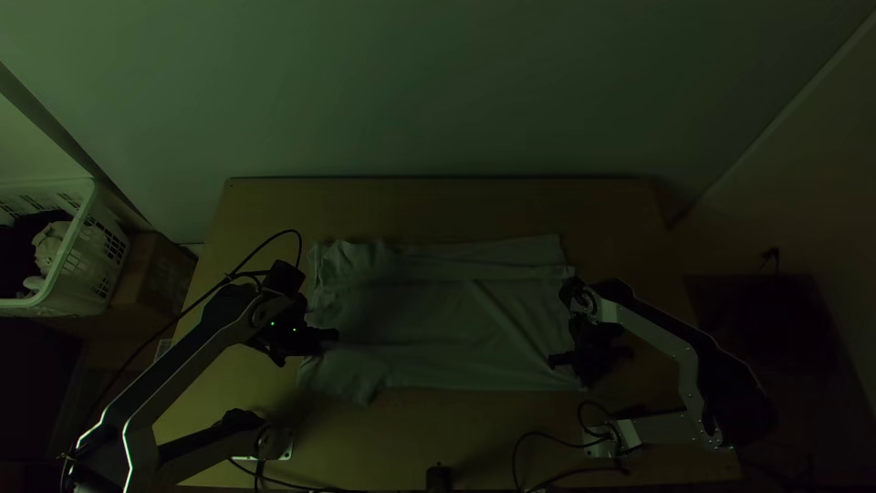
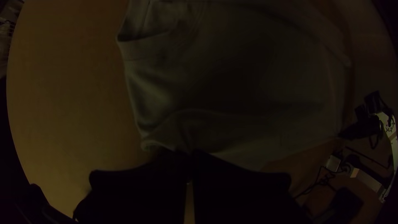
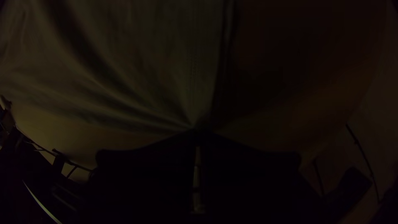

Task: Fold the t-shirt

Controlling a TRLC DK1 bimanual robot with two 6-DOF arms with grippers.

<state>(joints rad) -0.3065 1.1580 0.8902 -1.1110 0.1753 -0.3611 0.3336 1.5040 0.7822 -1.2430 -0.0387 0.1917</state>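
At the left now, left pincer (image 1: 330, 335): fingers all but closed, a pinch of cloth at the tips, on the shirt's sleeve end, apparently to anchor that side for a fold. Across the middle lies the t-shirt (image 1: 429, 315), spread lengthwise between the surface's (image 1: 438, 210) left and right edges, rumpled at the sleeves. And at the right, right pincer (image 1: 557, 361), closed on the hem's corner towards the near edge! Creases run into its grip; paired holds like these should lift that long side evenly.

pale t-shirt (image 1: 429, 315) spread out, creased, lying across table (image 1: 365, 447)
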